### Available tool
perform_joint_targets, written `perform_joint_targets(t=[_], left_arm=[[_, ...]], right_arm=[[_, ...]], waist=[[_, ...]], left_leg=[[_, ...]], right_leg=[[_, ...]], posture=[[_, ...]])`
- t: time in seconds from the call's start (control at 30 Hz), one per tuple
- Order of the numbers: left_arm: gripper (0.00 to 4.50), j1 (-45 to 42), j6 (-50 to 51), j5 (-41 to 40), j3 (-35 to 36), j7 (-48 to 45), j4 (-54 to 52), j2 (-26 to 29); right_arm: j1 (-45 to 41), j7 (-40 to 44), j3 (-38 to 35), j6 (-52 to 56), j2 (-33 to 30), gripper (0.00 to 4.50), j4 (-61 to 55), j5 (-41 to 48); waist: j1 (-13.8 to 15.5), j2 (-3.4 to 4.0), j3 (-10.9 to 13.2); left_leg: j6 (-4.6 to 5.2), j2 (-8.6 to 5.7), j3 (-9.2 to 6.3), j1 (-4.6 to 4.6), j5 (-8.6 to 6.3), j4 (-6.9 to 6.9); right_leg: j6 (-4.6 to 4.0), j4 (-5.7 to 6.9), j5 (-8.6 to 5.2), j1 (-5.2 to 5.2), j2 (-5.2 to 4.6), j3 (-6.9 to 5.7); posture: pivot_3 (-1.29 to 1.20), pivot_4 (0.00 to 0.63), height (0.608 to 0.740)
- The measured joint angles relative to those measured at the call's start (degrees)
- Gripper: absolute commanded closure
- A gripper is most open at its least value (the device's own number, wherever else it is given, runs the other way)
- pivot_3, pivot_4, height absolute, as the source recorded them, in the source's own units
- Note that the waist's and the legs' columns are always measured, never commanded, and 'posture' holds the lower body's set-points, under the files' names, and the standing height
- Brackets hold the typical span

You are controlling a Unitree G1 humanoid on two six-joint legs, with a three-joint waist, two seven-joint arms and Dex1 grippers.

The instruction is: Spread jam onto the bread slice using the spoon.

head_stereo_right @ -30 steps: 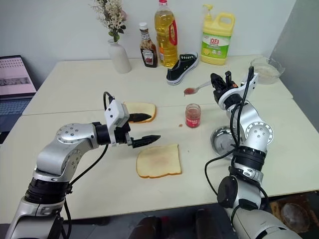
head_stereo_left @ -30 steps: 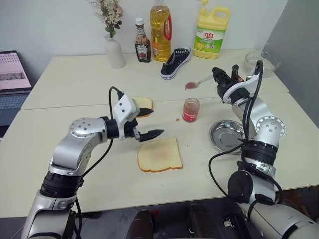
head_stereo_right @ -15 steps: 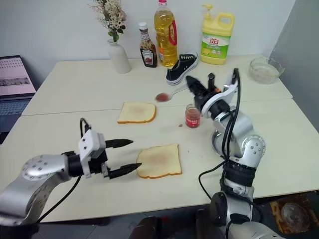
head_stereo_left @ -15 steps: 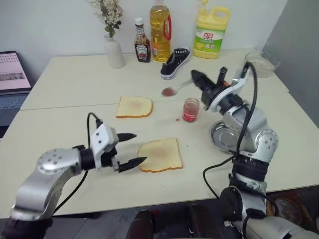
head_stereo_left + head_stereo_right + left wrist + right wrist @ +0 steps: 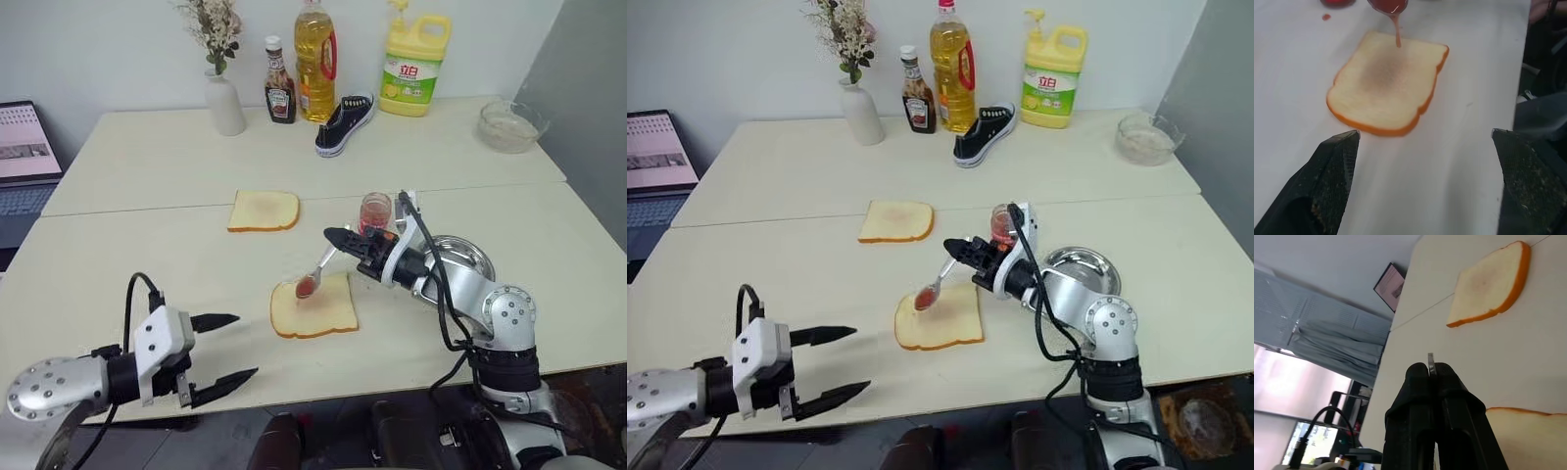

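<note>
The bread slice (image 5: 318,311) lies near the table's front middle, toasted face up. My right gripper (image 5: 335,236) is shut on the handle of the spoon (image 5: 319,268) and reaches in level from the right. The spoon's bowl, loaded with red jam (image 5: 306,287), hangs just over the slice's far left corner. A thin strand of jam (image 5: 1397,33) runs down to the bread slice (image 5: 1386,81). The jam jar (image 5: 374,210) stands behind my right wrist. My left gripper (image 5: 225,347) is open and holds nothing, near the front edge and left of the slice.
A paler slice (image 5: 264,210) lies further back on the left. A round steel dish (image 5: 465,258) sits behind my right forearm. Along the far edge stand a vase (image 5: 224,100), ketchup bottle (image 5: 280,94), oil bottle (image 5: 315,61), shoe (image 5: 345,123), yellow jug (image 5: 415,65) and glass bowl (image 5: 507,125).
My right gripper swung the loaded spoon down and leftward from beyond the jar to over the bread slice. My left gripper drew back from beside the slice toward the front left edge.
</note>
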Motion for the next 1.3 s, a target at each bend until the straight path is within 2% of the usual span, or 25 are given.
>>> perform_joint_targets(t=[0.27,0.63,0.8,1.3], left_arm=[[0.00,-1.3,-0.8,0.4,-1.2,1.8,0.0,-0.5],[0.00,-3.6,-1.4,1.6,-4.8,4.0,0.4,-1.7],[0.00,-3.7,-1.9,1.8,-5.4,5.0,0.4,-1.8],[0.00,-6.1,-2.0,1.8,-7.0,5.2,1.1,-1.8]], right_arm=[[-1.4,15.7,8.1,-2.2,-5.8,4.47,-3.5,-20.2],[-1.4,30.5,15.2,-8.9,-7.9,4.47,-5.0,-41.5],[-0.8,34.8,17.4,-11.1,-7.4,4.47,-5.0,-47.5],[0.8,43.1,17.2,-12.3,-8.1,4.47,-5.0,-55.6]], waist=[[0.0,-0.02,0.0],[0.0,-0.04,0.0],[0.1,-0.05,0.0],[0.2,-0.05,0.0]], left_leg=[[0.00,0.00,0.01,0.00,0.00,0.00],[-0.01,0.00,-0.01,0.01,0.00,0.01],[-0.01,0.01,-0.04,0.01,0.00,0.02],[-0.01,-0.01,-0.08,0.02,0.00,0.06]], right_leg=[[0.02,-0.02,0.00,0.00,0.05,0.02],[0.02,0.02,0.01,0.00,0.05,0.00],[0.02,0.02,0.01,0.00,0.03,-0.01],[0.02,0.04,0.02,0.03,0.01,-0.04]], posture=[[0.00,0.150,0.740],[0.00,0.150,0.740],[0.00,0.150,0.740],[0.00,0.150,0.740]])
